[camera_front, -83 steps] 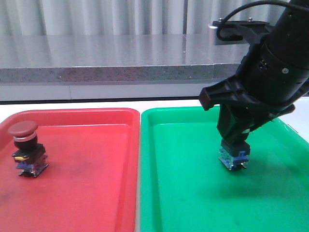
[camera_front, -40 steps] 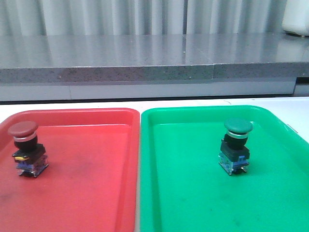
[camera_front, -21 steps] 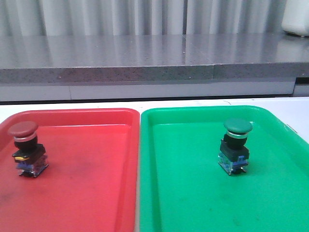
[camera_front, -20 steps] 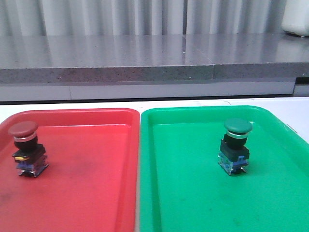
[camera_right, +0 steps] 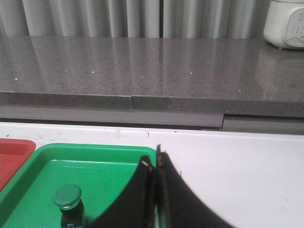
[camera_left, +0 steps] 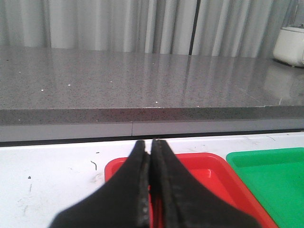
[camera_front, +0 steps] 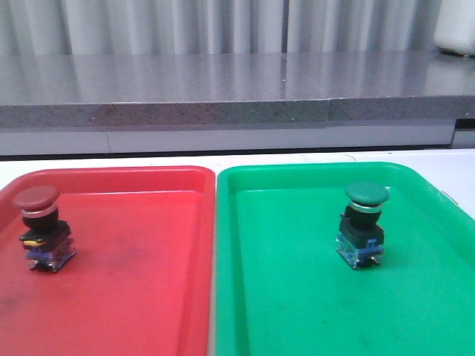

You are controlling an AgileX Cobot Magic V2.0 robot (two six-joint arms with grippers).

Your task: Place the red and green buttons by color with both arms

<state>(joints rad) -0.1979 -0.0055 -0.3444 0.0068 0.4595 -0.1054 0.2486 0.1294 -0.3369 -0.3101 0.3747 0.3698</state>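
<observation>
Grey stone counter (camera_front: 223,81) and pale curtains fill the background above my white table (camera_left: 52,171). My left end effector (camera_left: 151,152) sits at the lower centre of its wrist view, fingers pressed together, holding nothing, with the red tray (camera_left: 209,166) behind it. My right end effector (camera_right: 153,166) is likewise pinched closed and empty. In the front view the red button (camera_front: 41,226) stands upright at the left edge of the red tray, and the green button (camera_front: 362,233) stands upright right of centre in the green tray (camera_front: 297,297).
</observation>
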